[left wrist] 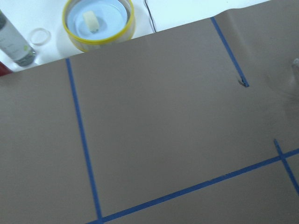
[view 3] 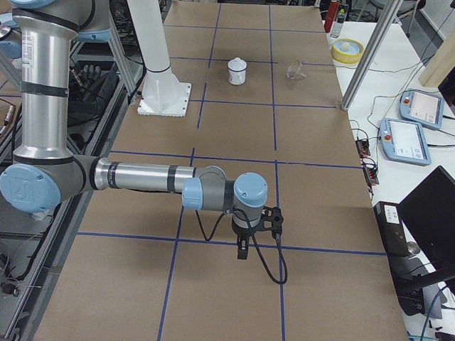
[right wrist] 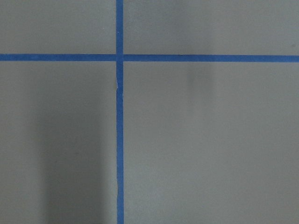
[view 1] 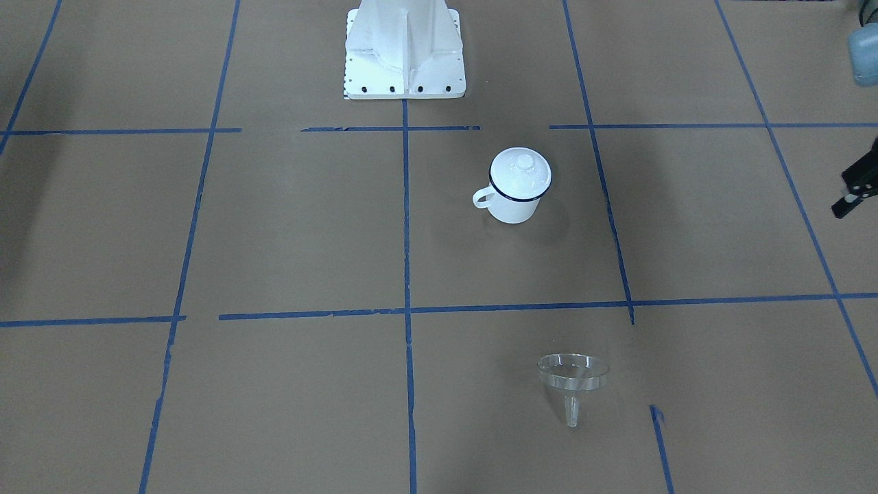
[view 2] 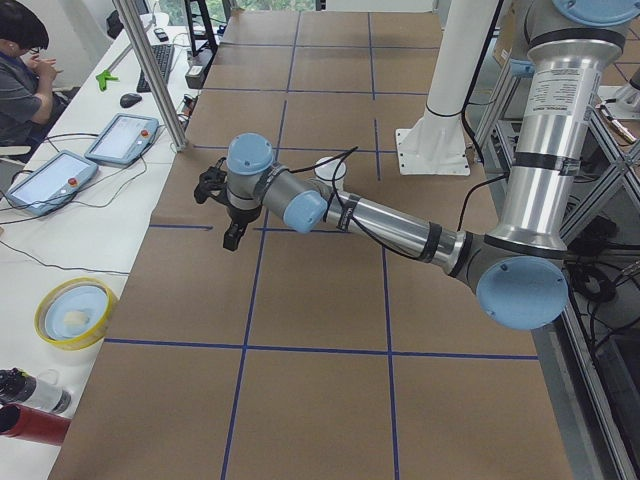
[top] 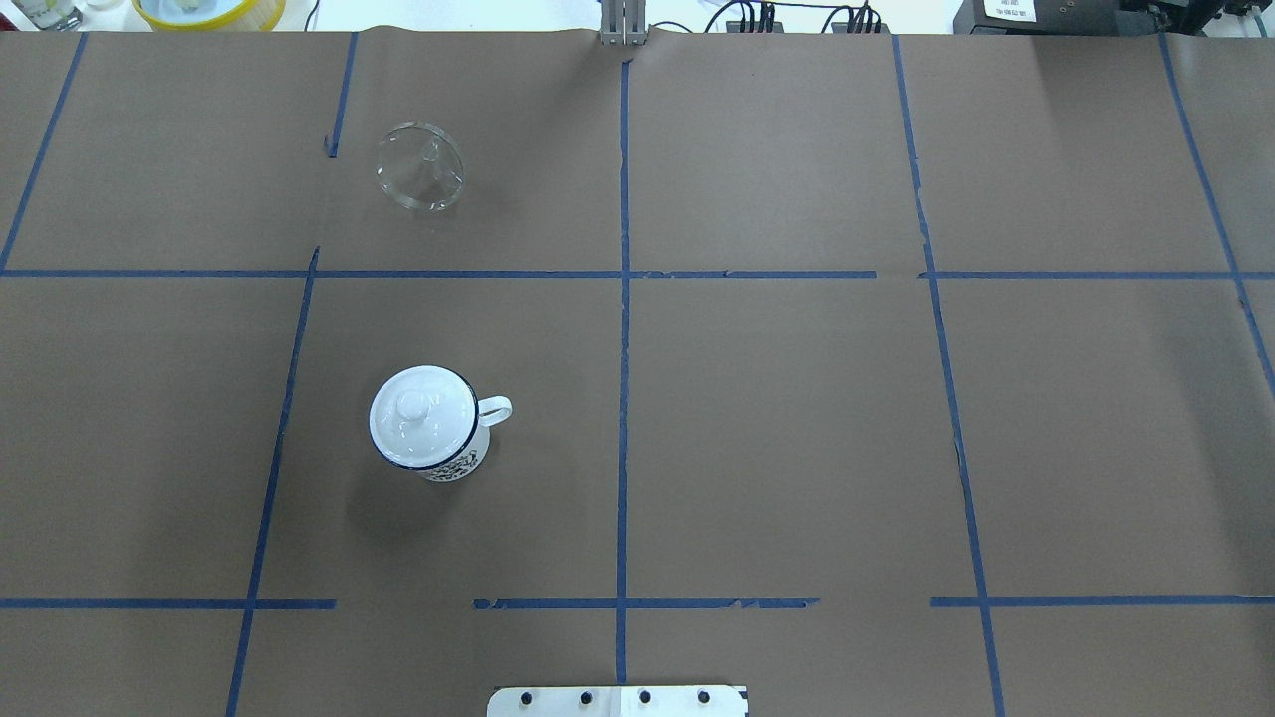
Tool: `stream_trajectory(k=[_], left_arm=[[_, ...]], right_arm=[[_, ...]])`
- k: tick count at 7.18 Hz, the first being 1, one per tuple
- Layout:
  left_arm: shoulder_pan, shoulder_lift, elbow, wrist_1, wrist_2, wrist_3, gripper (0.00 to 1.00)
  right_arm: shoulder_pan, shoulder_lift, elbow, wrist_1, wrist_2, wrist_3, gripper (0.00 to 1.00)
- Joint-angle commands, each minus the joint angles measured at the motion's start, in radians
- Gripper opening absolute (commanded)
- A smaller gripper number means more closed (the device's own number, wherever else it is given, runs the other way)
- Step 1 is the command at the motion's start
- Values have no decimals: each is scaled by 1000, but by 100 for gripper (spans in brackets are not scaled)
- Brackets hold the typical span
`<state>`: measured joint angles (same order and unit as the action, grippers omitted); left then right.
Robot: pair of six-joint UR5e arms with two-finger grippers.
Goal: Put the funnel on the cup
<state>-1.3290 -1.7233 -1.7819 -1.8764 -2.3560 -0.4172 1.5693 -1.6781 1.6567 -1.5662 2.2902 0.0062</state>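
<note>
The cup (top: 438,438) is a white enamel mug with a dark blue rim. It stands left of the centre tape line with a round white knobbed lid (top: 418,410) on top, and also shows in the front view (view 1: 514,202). The clear funnel (top: 420,166) lies on its side farther out on the paper, well apart from the cup, spout toward the far edge (view 1: 573,377). My left gripper (view 2: 222,215) hovers above the paper at the table's left end, empty; it is open. My right gripper (view 3: 244,245) hovers over the far right end; it is open.
A yellow-rimmed bowl (left wrist: 99,18) and a bottle (left wrist: 14,42) stand on the white table beyond the paper's edge. The robot's white base (view 1: 405,51) is at the near middle. An operator (view 2: 20,70) and tablets (view 2: 120,138) are at the far side.
</note>
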Motion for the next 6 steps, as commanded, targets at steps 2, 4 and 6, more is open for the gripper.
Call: stream_trajectory(k=[2, 4, 6], left_arm=[[317, -140, -126, 60, 133, -572, 100], [488, -331, -207, 376, 289, -719, 100], [665, -352, -229, 410, 448, -926, 100]], right_arm=[[0, 0, 0, 0, 0, 0, 100], [0, 0, 0, 0, 0, 0, 100], [0, 0, 0, 0, 0, 0, 100]])
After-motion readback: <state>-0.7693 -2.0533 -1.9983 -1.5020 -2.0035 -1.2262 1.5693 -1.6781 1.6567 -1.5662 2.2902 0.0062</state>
